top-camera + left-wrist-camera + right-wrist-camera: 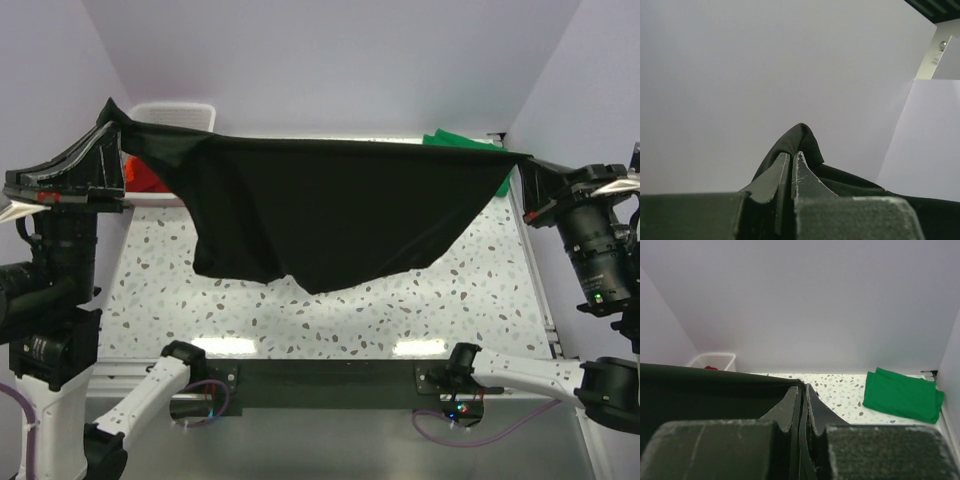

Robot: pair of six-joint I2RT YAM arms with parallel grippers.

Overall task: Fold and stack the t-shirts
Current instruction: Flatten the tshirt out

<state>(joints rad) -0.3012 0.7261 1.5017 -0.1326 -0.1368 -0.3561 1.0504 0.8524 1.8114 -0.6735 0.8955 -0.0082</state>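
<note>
Soft, floppy, light black t-shirt point(330, 210), sagging mid-span; pinched tight at both top corners by left gripper point(108, 118) and right gripper point(527, 160); corners probably best for holding.

Matt black soft cloth t-shirt point(330, 210), folded green cloth t-shirt point(902, 395) smooth, white slatted plastic basket point(715, 360), glossy speckled terrazzo-look tabletop point(480, 290), scuffed matt grey gripper fingers point(805, 177).

The left gripper point(791, 167) is pinching the black shirt point(800, 137) between its fingers point(805, 177), jaws nearly touching. The cloth is bunching into a rounded fold just above the fingertips and is trailing down to the right of the gripper, along the lower edge. A pale wall point(765, 70) is filling the background behind the gripper
</note>
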